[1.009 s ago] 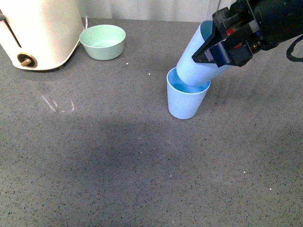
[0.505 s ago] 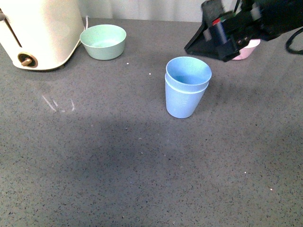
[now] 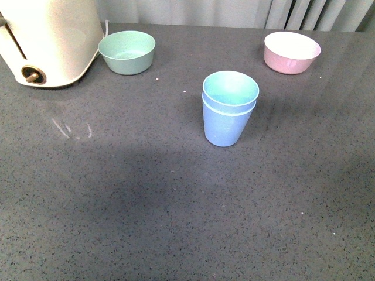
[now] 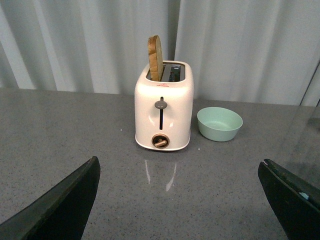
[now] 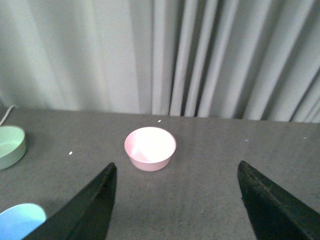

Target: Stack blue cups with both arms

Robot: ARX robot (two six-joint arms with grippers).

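Now the two blue cups (image 3: 229,108) stand nested upright at the centre of the front view, on the grey table (image 3: 176,211), with the green bowl (image 3: 127,51) and toaster (image 3: 50,38) at upper left and the pink bowl (image 3: 292,51) at upper right. Both wrist views show the left gripper (image 4: 175,200) and right gripper (image 5: 175,200) spread wide and empty.
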